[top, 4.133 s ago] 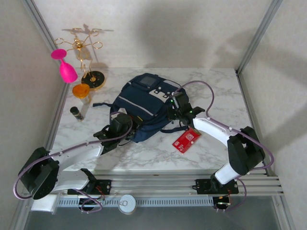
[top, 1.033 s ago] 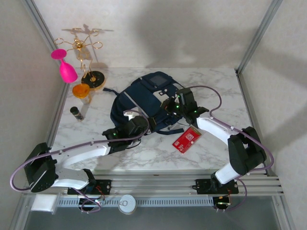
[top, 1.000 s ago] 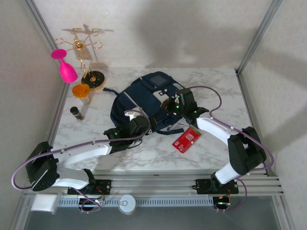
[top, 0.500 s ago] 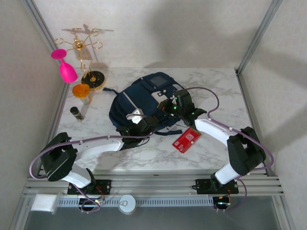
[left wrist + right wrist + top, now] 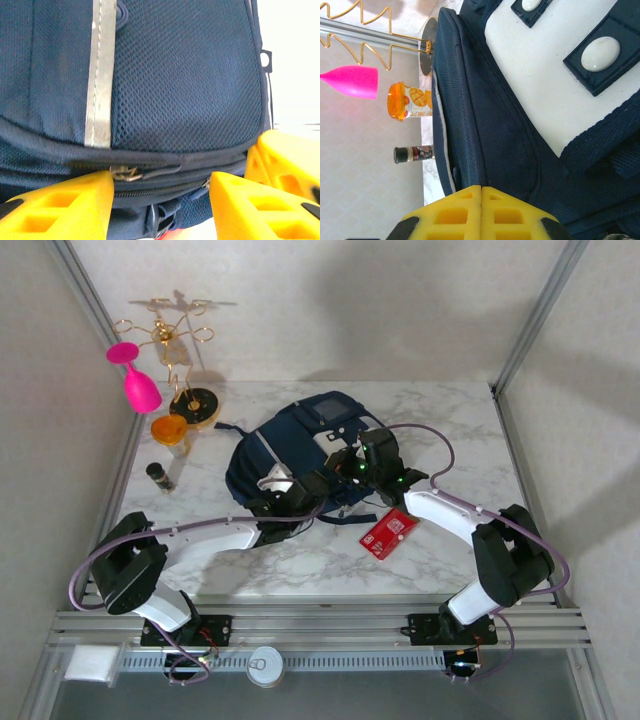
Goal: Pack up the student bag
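Now the large navy-blue fabric student bag (image 5: 288, 438) puts its metal zip pull (image 5: 125, 174) just ahead, inside the half-open, empty left hand (image 5: 162, 186); the right hand (image 5: 481, 190) is shut.

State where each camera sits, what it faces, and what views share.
Top external: above and behind the arms, looking down at the table; both arms show.
Left wrist: on the left arm, facing the zip of the student bag; left end effector open.
Right wrist: facing the bag's side; right end effector shut.
Top and right wrist share the pink glass.
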